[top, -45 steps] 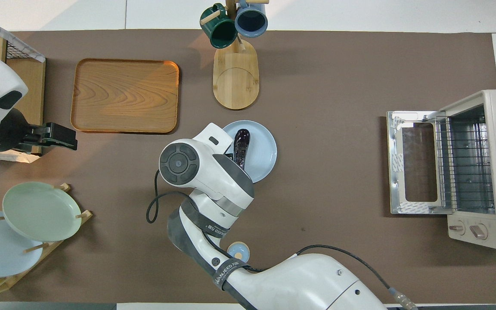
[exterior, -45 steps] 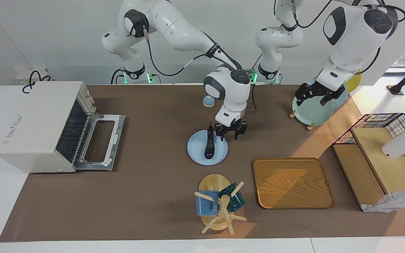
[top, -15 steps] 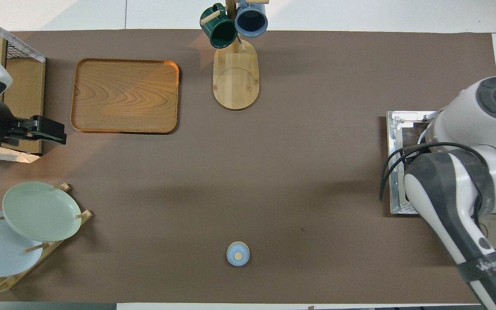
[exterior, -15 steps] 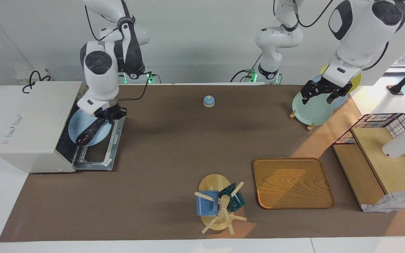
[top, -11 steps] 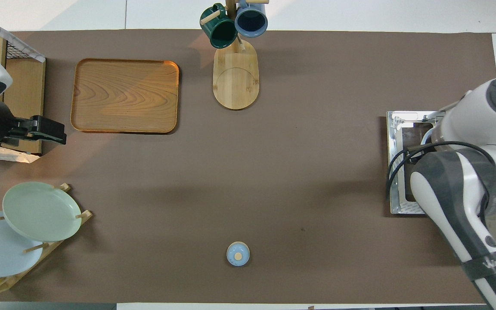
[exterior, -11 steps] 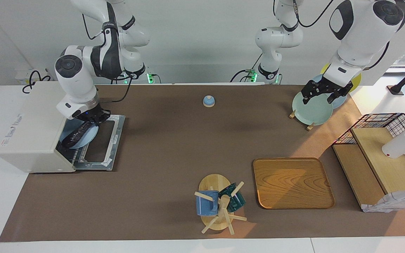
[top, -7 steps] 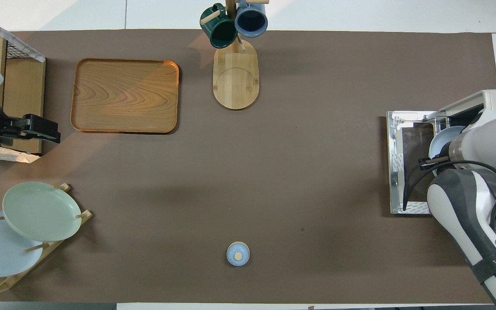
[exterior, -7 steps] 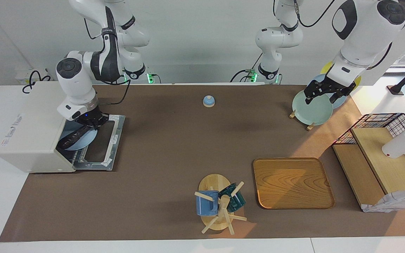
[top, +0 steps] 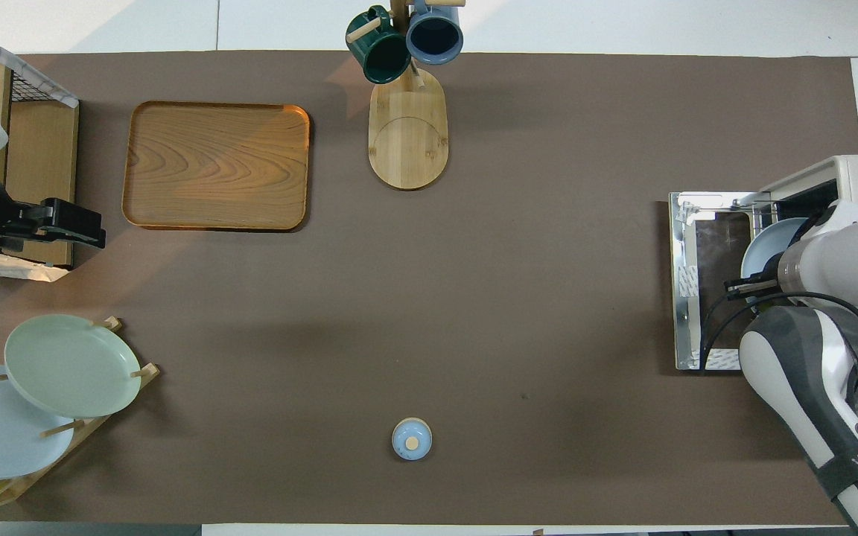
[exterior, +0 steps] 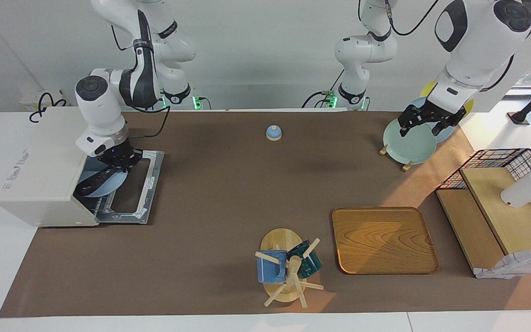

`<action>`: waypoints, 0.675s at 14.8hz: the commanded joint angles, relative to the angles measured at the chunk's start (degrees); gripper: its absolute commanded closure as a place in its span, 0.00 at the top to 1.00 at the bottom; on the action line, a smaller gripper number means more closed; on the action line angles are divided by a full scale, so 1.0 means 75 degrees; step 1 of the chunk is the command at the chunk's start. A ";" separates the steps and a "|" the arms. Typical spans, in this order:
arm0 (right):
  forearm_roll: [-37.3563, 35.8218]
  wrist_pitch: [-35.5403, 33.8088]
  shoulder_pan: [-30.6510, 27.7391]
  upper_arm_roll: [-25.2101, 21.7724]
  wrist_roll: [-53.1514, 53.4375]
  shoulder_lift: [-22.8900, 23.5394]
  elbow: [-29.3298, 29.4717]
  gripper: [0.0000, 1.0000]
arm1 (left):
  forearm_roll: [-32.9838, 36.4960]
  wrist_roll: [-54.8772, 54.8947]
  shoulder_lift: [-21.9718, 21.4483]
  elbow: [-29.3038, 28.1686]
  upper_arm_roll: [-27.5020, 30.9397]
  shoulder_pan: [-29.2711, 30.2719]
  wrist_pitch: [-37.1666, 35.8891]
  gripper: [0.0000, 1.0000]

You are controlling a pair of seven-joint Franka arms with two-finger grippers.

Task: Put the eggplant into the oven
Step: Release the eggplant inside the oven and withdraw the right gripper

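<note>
The small, slender, glossy dark purple eggplant (exterior: 91,181) lies on a round pale blue plate (exterior: 109,184), and plate and eggplant together sit in the mouth of the white boxy toaster oven (exterior: 39,166) at the right arm's end of the brown-covered bench (exterior: 228,193), partly under the oven's roof and partly out over its dark glass door (exterior: 132,186), which lies folded down flat. The right gripper (exterior: 119,162) is at the plate's rim, just above the door; whether its fingers are clamped on the rim or already parted I cannot tell, since the wrist hides them from above and they are too dark against the door from the facing side. Judged from this, the carrying part of the task looks essentially done: the eggplant has reached the oven and rests at its opening. What seems left is to let go of the plate cleanly, perhaps nudge it deeper onto the wire rack, since part of the plate reaches out past the opening, and draw the arm back clear of the door. The left gripper (exterior: 424,121) waits with its fingers apart and empty, up by the wooden shelf, between the plate rack and the tray at the left arm's end of the bench.
</note>
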 commanded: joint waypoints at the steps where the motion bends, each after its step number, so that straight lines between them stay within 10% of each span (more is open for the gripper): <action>1: 0.0121 -0.0701 -0.0109 0.0120 -0.0552 -0.0029 0.0468 0.56 | 0.0179 0.0076 -0.0033 0.0061 -0.0120 0.0160 -0.0050 1.00; 3: 0.0214 -0.1113 0.0194 0.0120 -0.0529 0.0123 0.1019 0.53 | 0.0179 0.0076 -0.0045 0.0060 -0.0097 0.0160 -0.0107 1.00; 6: 0.1175 -0.0276 0.1036 0.0120 -0.0052 0.0473 0.1070 0.00 | 0.0179 0.0076 -0.0045 0.0060 -0.0085 0.0160 -0.0073 1.00; 10: 0.1164 0.0689 0.1485 0.0120 0.0783 0.1517 0.0999 0.00 | 0.0167 0.0064 -0.0045 0.0060 -0.0085 0.0171 -0.0084 1.00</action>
